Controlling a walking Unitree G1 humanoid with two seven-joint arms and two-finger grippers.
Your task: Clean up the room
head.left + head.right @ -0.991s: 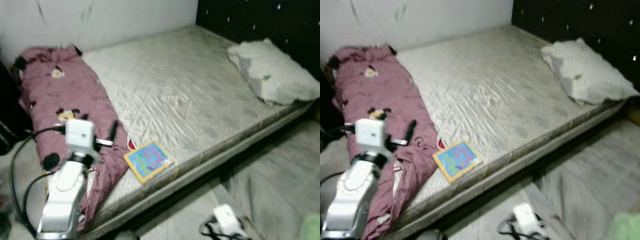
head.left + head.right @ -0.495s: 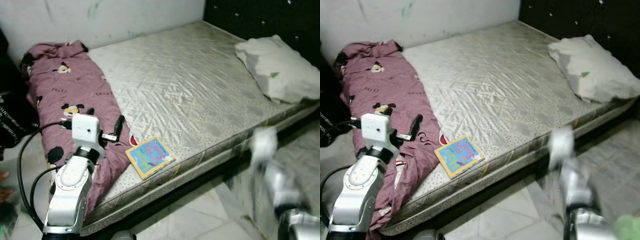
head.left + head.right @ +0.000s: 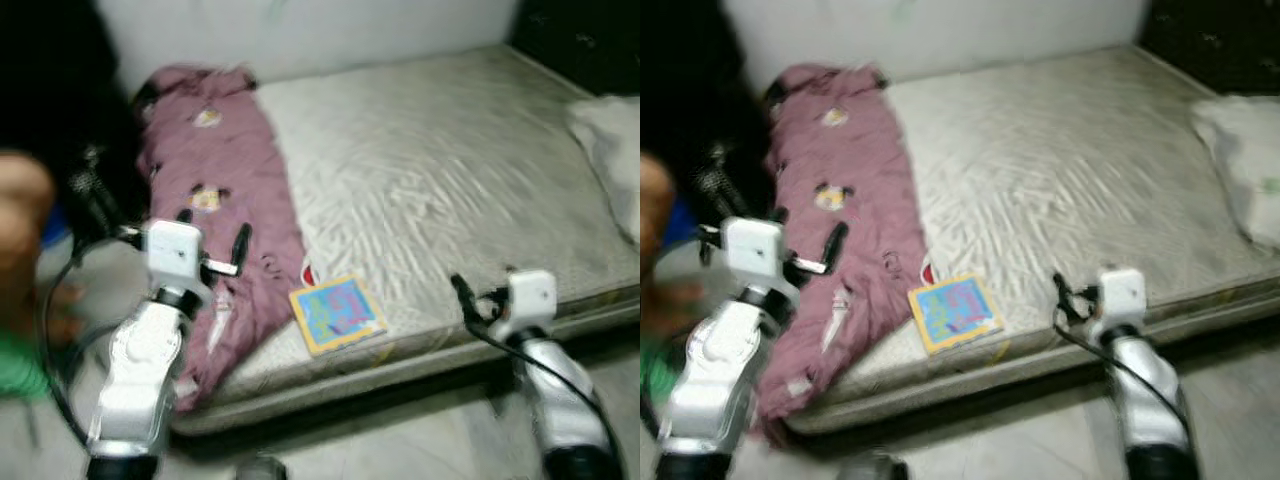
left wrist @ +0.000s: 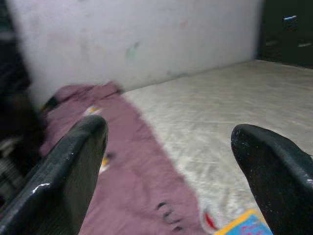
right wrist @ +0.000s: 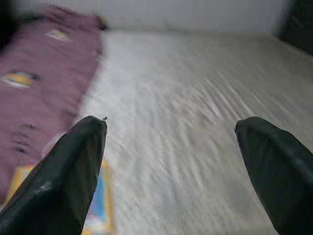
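Bed [image 3: 430,190], bare quilted mattress, head views blurred. Maroon blanket [image 3: 225,200] with cartoon prints lies lengthwise along the mattress's left side, lower end drooping over the front edge. Book [image 3: 337,314] with yellow border and blue cover lies flat near the front edge, just beside the blanket. Pillow [image 3: 1240,165] at far right. Left claw [image 3: 237,250] raised over the blanket's lower part, fingers [image 4: 73,161] wide apart, empty. Right claw [image 3: 462,297] at the front edge of the mattress, right of the book, fingers [image 5: 73,166] apart, holding nothing. Part of a person [image 3: 22,210], blurred, at far left.
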